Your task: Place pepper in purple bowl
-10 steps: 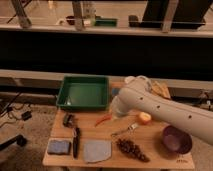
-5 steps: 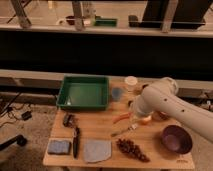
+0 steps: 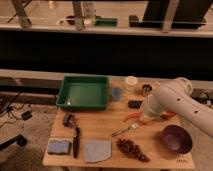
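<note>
— What do I have on the feed?

— I see the wooden table (image 3: 105, 125) first. Taking the green tray (image 3: 84, 92) as my landmark, the tray sits at the table's far left part. My white arm (image 3: 182, 102) comes in from the right, well right of the tray, and covers the table's right middle.

— And the purple bowl?

— The purple bowl (image 3: 176, 138) stands far right of the tray and nearer to me, close to the table's front right corner.

— Smaller things?

— Nearer than the tray I see a grey cloth (image 3: 97, 150), a blue sponge (image 3: 59, 146) and a dark brown bunch (image 3: 132, 148). A fork (image 3: 125, 131) lies right of the tray, toward the front.

— The gripper?

— The gripper (image 3: 142, 119) is well above the table, right of the tray and nearer than it, clenched. The pepper (image 3: 132, 116) is right at its tip, just above the fork in my view; I cannot tell whether it is gripped or only touched.
</note>
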### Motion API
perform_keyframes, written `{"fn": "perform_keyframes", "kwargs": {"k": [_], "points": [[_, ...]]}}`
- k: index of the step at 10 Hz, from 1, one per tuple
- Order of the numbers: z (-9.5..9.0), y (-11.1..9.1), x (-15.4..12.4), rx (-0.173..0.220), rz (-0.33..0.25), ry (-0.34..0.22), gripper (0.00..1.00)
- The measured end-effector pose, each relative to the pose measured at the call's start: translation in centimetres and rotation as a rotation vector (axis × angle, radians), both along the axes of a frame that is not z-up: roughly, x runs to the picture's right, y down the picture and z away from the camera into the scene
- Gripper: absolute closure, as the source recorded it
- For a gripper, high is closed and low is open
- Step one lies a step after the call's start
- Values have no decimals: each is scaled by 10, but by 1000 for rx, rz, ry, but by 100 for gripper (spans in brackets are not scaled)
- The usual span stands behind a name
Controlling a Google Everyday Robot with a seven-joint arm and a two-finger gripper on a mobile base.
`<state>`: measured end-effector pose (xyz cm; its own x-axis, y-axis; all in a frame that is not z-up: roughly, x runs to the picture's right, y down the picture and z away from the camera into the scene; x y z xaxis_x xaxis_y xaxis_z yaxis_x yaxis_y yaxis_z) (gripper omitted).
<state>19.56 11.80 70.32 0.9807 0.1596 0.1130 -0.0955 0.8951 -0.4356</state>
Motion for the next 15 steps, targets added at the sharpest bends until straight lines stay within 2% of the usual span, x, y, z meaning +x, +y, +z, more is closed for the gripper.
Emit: {"fn": "perform_keyframes", "kwargs": {"k": [5,6,11,15], "points": [[1,1,-2,-4,1,2,86],[0,1,-1,6,25,28,86],[-7,8,62,73,170,198,86],[-14,25,79,68,224,257,86]]}}
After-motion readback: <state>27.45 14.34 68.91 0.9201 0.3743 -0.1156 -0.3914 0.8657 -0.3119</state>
